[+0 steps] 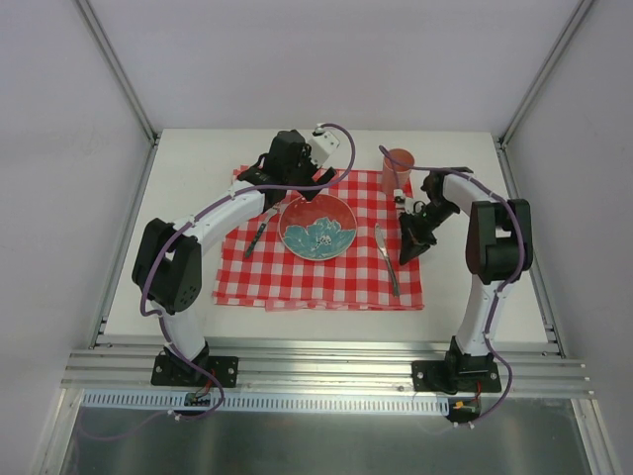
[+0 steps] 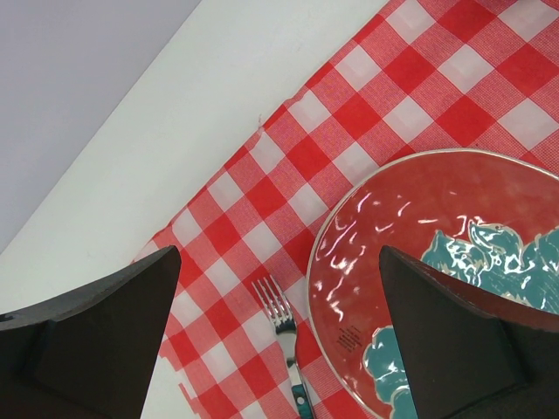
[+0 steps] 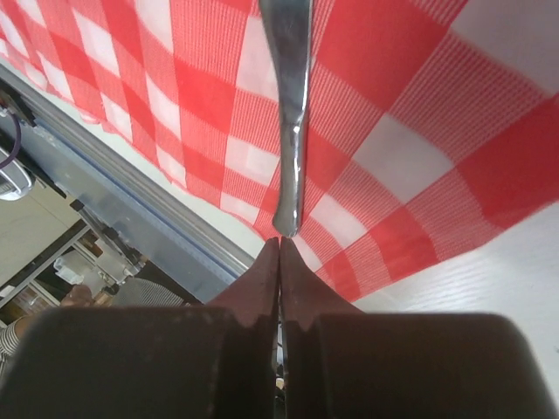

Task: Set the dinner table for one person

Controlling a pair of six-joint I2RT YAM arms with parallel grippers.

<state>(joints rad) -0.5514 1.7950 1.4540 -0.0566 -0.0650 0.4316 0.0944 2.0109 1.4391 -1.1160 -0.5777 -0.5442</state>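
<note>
Grippers, both arms.

Left gripper [image 2: 278, 262]: jaws spread to their widest, nothing held. It hangs over the red-and-white checked cloth [image 2: 262, 175]. A fork [image 2: 279, 319] lies on the cloth below the gap between the fingers, tines pointing away from the wrist. A red plate with a teal flower pattern [image 2: 410, 227] sits just beside the fork, its rim passing behind one finger in the wrist view.

Right gripper [image 3: 279, 253]: fingers pressed flat together, nothing pinched between them. A knife [image 3: 293, 105] lies on the cloth straight ahead, its handle end just in front of the fingertips; contact cannot be told. An orange cup [image 1: 398, 166] stands beyond this gripper, apart from it.

The off-white counter [image 1: 188, 168] carries the cloth and lies bare beside both grippers.
</note>
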